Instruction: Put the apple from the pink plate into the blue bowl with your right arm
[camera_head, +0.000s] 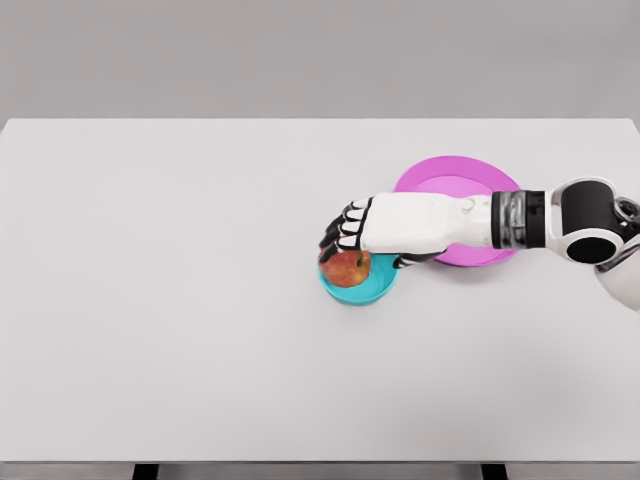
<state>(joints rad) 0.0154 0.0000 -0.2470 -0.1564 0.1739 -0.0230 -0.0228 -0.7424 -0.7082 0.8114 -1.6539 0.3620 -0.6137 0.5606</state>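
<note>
The red-and-yellow apple is at the blue bowl, over its left half, above the rim. My right hand reaches in from the right and is opening at the apple. Its fingers curl over the top and far side, and the thumb sits to the apple's right. The pink plate lies behind and to the right of the bowl, partly hidden by my right forearm, with nothing visible on it. The left arm is out of view.
The white table stretches wide to the left and toward the front edge. Bowl and plate almost touch under my wrist.
</note>
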